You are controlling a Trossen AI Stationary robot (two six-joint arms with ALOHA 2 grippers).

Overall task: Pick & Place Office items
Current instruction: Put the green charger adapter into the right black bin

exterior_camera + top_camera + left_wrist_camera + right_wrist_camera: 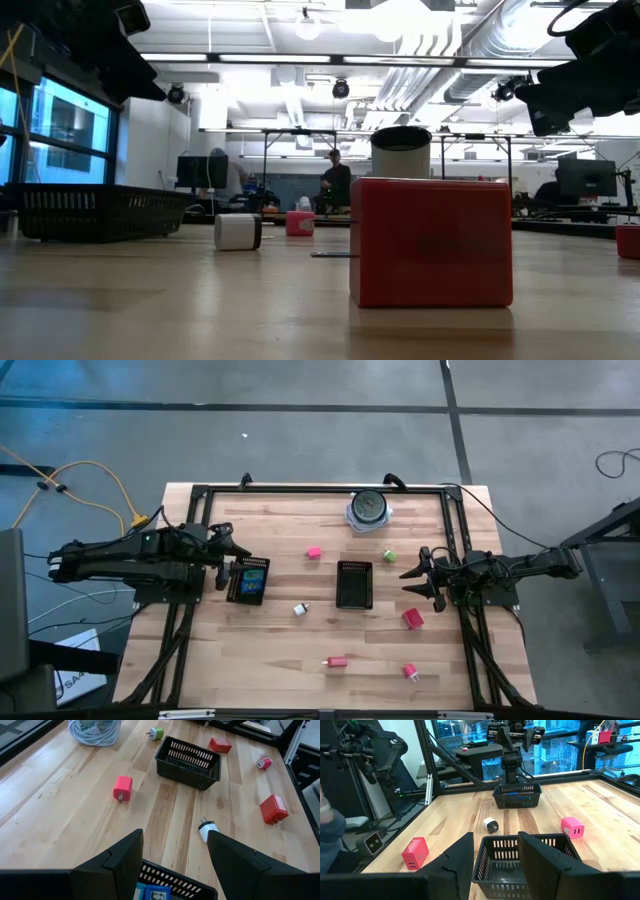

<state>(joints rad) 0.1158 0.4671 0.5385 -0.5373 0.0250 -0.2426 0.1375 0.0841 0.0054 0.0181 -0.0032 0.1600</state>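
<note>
Your left gripper (222, 565) hangs over the left tray (248, 581), its jaws apart with nothing between them; the left wrist view shows blue pieces (152, 894) already lying in that tray right under them. Your right gripper (415, 577) waits near the right edge of the tabletop (270, 640), facing the middle tray (354, 584). Its jaws stand a little apart and hold nothing.

The loose office items are scattered. The white piece (300, 609) lies between the two trays, nearer the left one and toward the front edge. From the left jaws it sits ahead and slightly to one side, lying on its side, with its long axis at a slant to the line of the jaws. That makes the left arm the nearer one for it, and you would probably need to turn the wrist to close across its short side.

The large red block (413, 619) lies just beside the right gripper, toward the front edge, so the right arm is nearer to it. A pink block (314, 552) and the green piece (389, 556) lie on the far side of the middle tray. Two more pink pieces (337, 661) and (410, 672) lie near the front edge, well apart from both grippers.
</note>
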